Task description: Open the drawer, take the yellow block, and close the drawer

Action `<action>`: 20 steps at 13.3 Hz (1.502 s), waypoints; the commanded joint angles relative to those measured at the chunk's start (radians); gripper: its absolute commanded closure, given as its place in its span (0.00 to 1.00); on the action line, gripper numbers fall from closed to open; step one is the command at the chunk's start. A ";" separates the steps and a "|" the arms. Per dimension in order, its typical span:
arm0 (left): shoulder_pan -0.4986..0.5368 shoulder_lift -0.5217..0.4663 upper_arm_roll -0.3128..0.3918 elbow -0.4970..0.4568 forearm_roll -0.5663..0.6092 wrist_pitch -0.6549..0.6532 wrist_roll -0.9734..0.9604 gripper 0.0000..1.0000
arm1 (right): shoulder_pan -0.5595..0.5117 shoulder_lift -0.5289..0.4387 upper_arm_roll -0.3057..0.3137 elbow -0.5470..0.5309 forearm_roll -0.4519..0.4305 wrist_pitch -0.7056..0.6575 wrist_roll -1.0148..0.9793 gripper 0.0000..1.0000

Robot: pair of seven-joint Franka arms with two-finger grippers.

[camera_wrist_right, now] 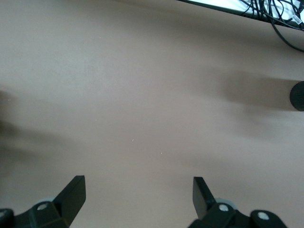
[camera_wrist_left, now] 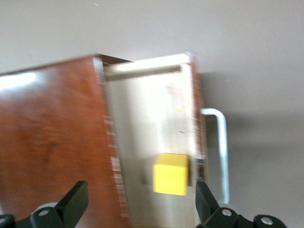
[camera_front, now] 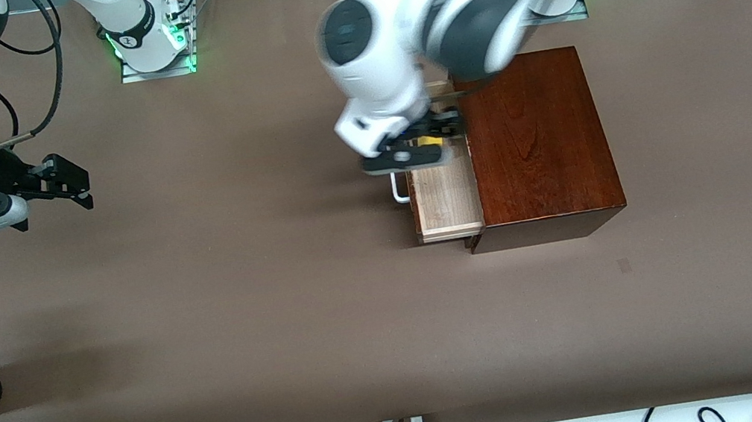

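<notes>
Inside, yellow block (camera_wrist_left: 171, 174), pale-wood drawer (camera_wrist_left: 156, 123)

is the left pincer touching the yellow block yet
Apart. The left wrist view shows the left pincer open over the drawer, with pale drawer floor visible between each fingertip and the yellow block.

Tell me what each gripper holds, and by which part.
Nothing is held. The left gripper is open over the open drawer, the yellow block lying loose below its fingers. The right gripper waits open above bare table.
</notes>
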 commanded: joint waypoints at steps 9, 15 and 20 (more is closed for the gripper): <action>0.454 -0.341 0.087 -0.235 -0.184 0.026 0.551 0.00 | 0.147 0.055 0.019 0.001 -0.001 -0.093 -0.027 0.00; 0.444 -0.563 0.195 -0.547 -0.267 0.189 0.581 0.00 | 0.405 0.198 0.114 0.108 0.016 -0.016 -0.126 0.00; 0.456 -0.555 0.187 -0.534 -0.267 0.161 0.598 0.00 | 0.445 0.456 0.255 0.398 -0.002 0.025 -0.232 0.00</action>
